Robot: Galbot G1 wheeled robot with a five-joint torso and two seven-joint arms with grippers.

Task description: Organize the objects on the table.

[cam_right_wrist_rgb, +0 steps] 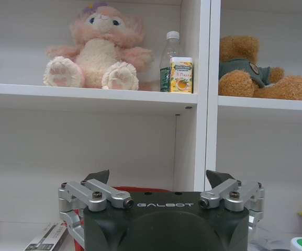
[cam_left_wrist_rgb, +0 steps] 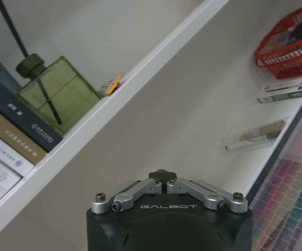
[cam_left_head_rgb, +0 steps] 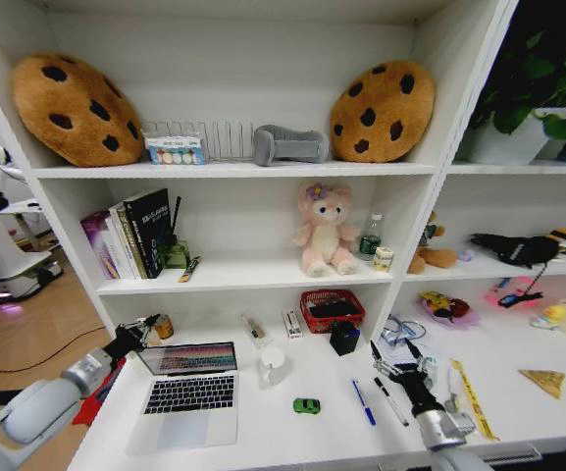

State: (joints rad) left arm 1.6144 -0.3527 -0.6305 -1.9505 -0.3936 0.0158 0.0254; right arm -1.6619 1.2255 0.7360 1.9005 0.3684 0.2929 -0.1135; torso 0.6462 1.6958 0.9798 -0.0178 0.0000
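On the white table (cam_left_head_rgb: 263,432) a silver laptop (cam_left_head_rgb: 189,394) stands open at the left. A white mug (cam_left_head_rgb: 272,366) is beside its screen, and a tiny green toy car (cam_left_head_rgb: 306,405) sits in front of the mug. A blue pen (cam_left_head_rgb: 363,402) and a black pen (cam_left_head_rgb: 391,400) lie side by side to the right. My left gripper (cam_left_head_rgb: 149,323) (cam_left_wrist_rgb: 163,175) hovers shut and empty by the screen's upper left corner. Just right of the pens, my right gripper (cam_left_head_rgb: 393,351) (cam_right_wrist_rgb: 158,178) is held open above the table. A small clear bottle (cam_left_head_rgb: 372,235) (cam_right_wrist_rgb: 170,60) stands on the shelf.
A red basket (cam_left_head_rgb: 333,309) (cam_left_wrist_rgb: 289,44) and a black box (cam_left_head_rgb: 344,338) sit at the back of the table. A yellow strip (cam_left_head_rgb: 474,397) lies right of my right arm. Books (cam_left_head_rgb: 130,234), a green glass bottle (cam_left_wrist_rgb: 56,94) and a pink plush (cam_left_head_rgb: 325,231) fill the shelf above.
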